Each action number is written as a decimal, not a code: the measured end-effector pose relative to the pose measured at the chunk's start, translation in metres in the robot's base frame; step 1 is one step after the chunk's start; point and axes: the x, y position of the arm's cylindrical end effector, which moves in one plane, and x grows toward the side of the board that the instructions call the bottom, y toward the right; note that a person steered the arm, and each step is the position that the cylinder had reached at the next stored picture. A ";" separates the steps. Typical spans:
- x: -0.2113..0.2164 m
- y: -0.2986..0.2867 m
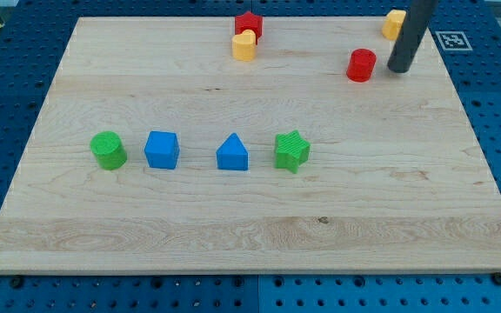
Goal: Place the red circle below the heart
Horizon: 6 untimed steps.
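The bare rod end effector grips nothing; my tip (400, 69) sits beside the red circle (361, 65) near the worktop's (233, 226) top-right corner. An off-centre shove could send it into the yellow heart (244, 45).

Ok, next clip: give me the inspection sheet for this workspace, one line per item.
Surface: wooden board on a blue perforated base.
Job's things: red circle near the view's top right; yellow heart at the top centre, touching a red star.
Clutter: row of green circle, blue cube, blue triangle, green star; yellow block at the top right.
Tool: my tip just right of the red circle, apart from it.
Cables: nothing seen.
Surroundings: fiducial marker at the top right.
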 end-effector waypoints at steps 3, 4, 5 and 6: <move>0.007 -0.121; 0.007 -0.150; 0.007 -0.160; 0.007 -0.178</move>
